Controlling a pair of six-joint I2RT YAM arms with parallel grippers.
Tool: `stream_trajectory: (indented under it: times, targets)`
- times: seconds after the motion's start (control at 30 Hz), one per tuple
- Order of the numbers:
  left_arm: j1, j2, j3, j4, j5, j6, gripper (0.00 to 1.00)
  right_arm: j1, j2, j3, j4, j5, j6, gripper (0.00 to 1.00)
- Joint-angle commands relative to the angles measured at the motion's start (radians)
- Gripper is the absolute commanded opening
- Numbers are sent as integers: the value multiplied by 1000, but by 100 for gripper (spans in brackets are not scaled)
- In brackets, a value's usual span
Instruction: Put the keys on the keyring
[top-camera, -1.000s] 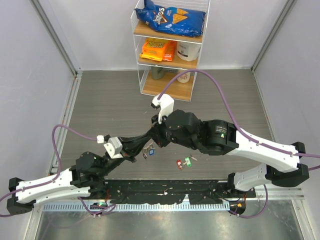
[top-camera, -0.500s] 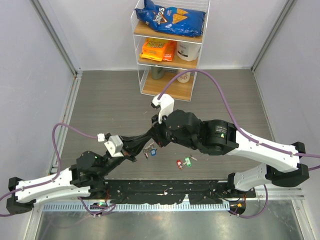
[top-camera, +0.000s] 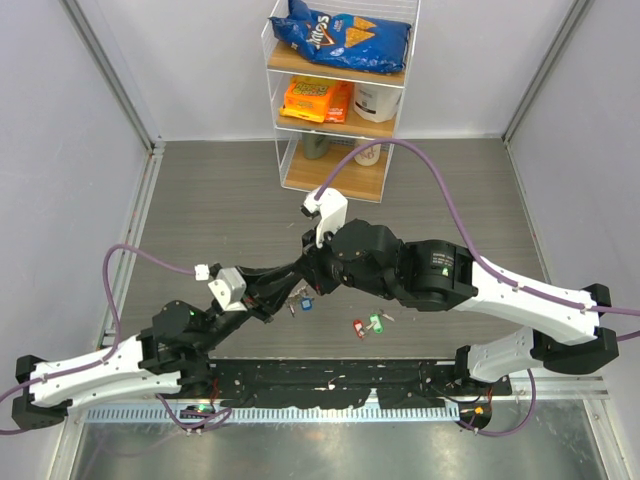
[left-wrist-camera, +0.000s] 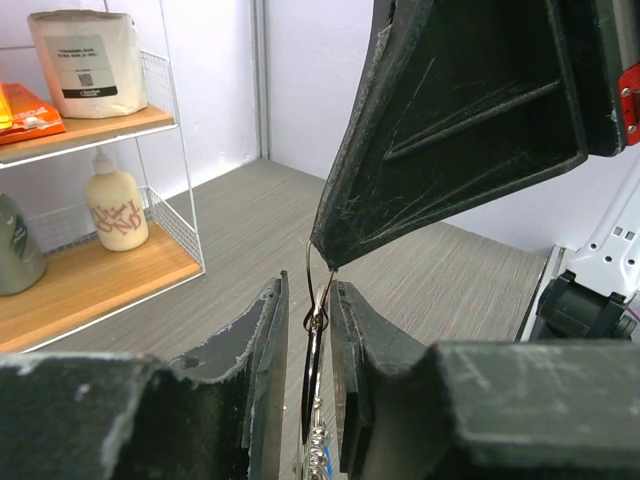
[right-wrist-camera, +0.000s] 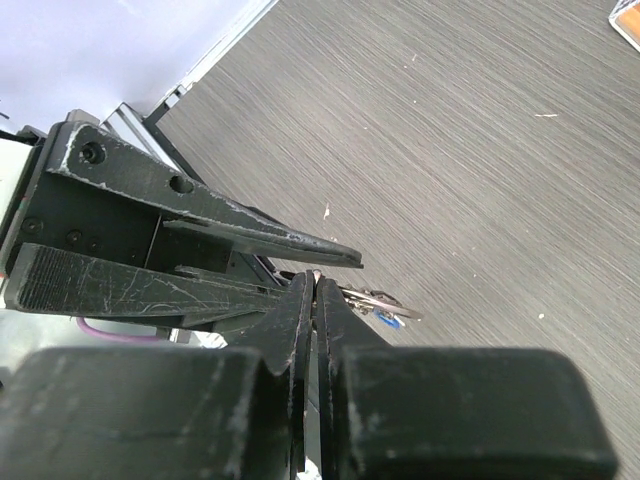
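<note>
The right claw (right-wrist-camera: 314, 282) is pinched tight on the top of the keyring (left-wrist-camera: 307, 272), over the middle of the table (top-camera: 200, 200). The left claw (left-wrist-camera: 308, 292) comes in from 8 o'clock, its jaws slightly apart on either side of the ring's wire without clamping it. 1 blue key (right-wrist-camera: 388, 319) hangs just below. The red key (top-camera: 358, 328) and green key (top-camera: 376, 323) lie side by side at 4 o'clock, near the front edge. A shelf rack (top-camera: 340, 170) stands at 12 o'clock, well apart, with grey table surface stretching between.
</note>
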Motion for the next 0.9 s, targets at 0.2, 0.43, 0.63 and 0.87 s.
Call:
stream_trajectory:
  times: [0.2,0.43,0.63,0.87]
  targets:
    - [4,-48,6,10,-8,-29,34,7,-28,2,86,-3,-3,6]
    - [4,-68,3,12,6,-30,34,7,-27,3,88,-6,-2,6]
    - [4,-63,5,10,14,-26,34,7,-24,6,89,-9,-3,6]
    - [4,-48,11,6,26,-26,35,9,-21,12,89,-11,-3,6]
